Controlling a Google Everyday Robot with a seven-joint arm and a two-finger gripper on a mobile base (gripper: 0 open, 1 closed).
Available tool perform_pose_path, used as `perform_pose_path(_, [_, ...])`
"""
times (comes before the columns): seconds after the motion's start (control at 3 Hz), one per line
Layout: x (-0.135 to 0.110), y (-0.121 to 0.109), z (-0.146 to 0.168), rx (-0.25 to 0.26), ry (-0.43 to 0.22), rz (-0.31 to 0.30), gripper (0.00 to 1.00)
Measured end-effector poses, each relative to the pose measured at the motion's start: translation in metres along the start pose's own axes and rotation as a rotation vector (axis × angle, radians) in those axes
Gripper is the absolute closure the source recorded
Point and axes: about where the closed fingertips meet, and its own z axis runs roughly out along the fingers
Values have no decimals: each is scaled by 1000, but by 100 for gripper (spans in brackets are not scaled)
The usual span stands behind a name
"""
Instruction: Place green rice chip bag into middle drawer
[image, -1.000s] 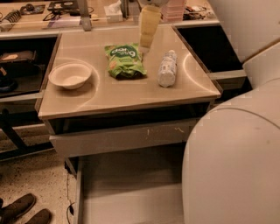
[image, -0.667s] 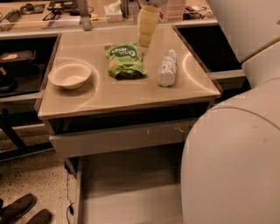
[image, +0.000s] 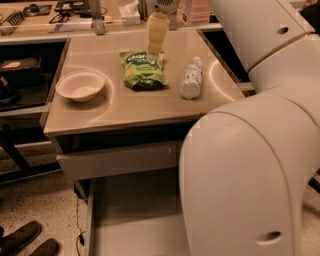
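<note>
The small bright-green snack bag (image: 143, 70) looks like thin, crinkly plastic, and it shines a little. It lies on the flat beige table top (image: 125, 107), which is smooth and glossy, with soft spots of light on it. The round white bowl (image: 80, 86) looks smooth and matt. The white patterned bottle (image: 191, 77) looks like smooth plastic. The pale cream gripper (image: 154, 49), at the back of the table top by the bag's far edge, looks smooth and matt. The big white robot arm (image: 250, 175) has a hard, smooth shell with a soft shine. The wide grey open drawer (image: 135, 220) looks like dull, flat metal.
</note>
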Motion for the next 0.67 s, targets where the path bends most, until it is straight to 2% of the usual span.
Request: perform_pose_path(0.67, [-7,-19,52,-34,3,-8,0])
